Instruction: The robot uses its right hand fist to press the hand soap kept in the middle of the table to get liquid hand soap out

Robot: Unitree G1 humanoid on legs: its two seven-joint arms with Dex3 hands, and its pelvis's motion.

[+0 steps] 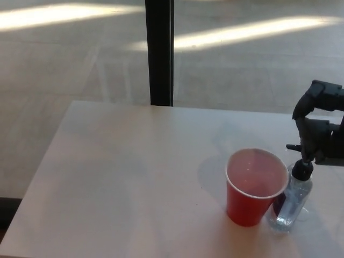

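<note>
A clear hand soap bottle with a black pump top stands near the table's right front, tucked close to the right of a red cup. The pump's spout points left over the cup's rim. My right hand comes in from the right edge and hangs just above the pump head, its black fingers curled downward in a loose fist. Nothing is held in it. Whether it touches the pump I cannot tell. My left hand does not show.
The pale table spreads out to the left of the cup. A black vertical post rises behind the far edge, with grey floor and strips of sunlight beyond.
</note>
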